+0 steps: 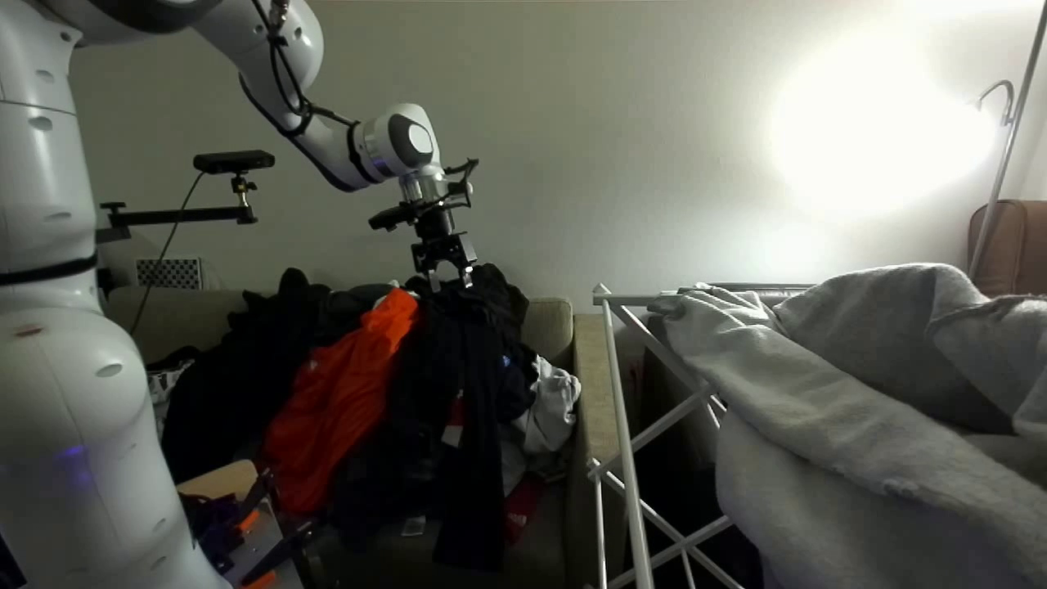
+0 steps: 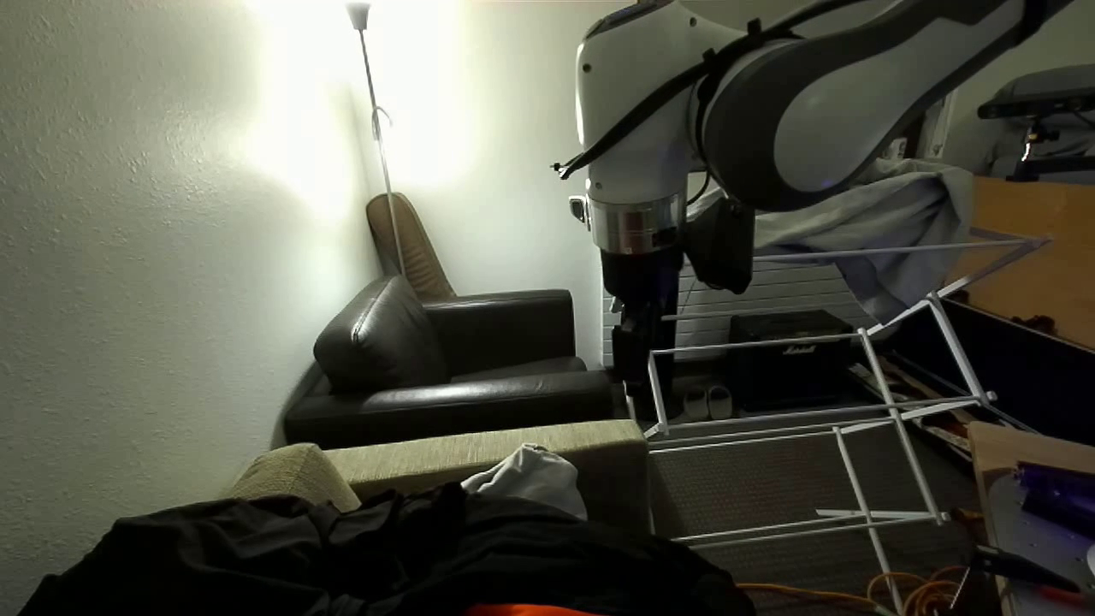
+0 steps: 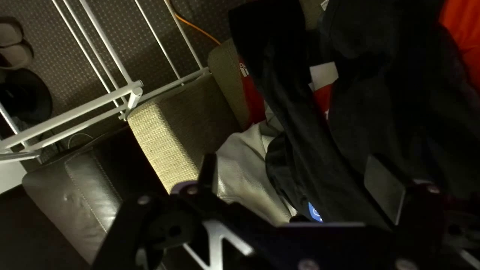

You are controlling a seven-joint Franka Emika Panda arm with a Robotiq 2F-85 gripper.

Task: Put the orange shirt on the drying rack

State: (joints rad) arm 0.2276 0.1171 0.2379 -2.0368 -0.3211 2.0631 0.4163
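Note:
The orange shirt (image 1: 348,401) lies draped among dark clothes on the sofa. Only a sliver of the orange shirt (image 2: 526,610) shows at the bottom in an exterior view. In the wrist view the orange shirt (image 3: 463,32) is at the top right corner. My gripper (image 1: 451,281) is open, pointing down over the dark clothes to the right of the shirt. In the wrist view the gripper (image 3: 296,178) has its fingers wide apart with nothing visibly held; dark and light grey cloth shows below. The white drying rack (image 1: 626,442) stands beside the sofa arm; it also shows in an exterior view (image 2: 770,419).
A grey blanket (image 1: 842,442) hangs over part of the rack. Black garments (image 1: 470,352) and a light grey cloth (image 1: 552,405) share the sofa. The sofa arm (image 2: 488,445) lies between clothes and rack. A leather armchair (image 2: 462,402) and floor lamp (image 1: 1002,164) stand beyond.

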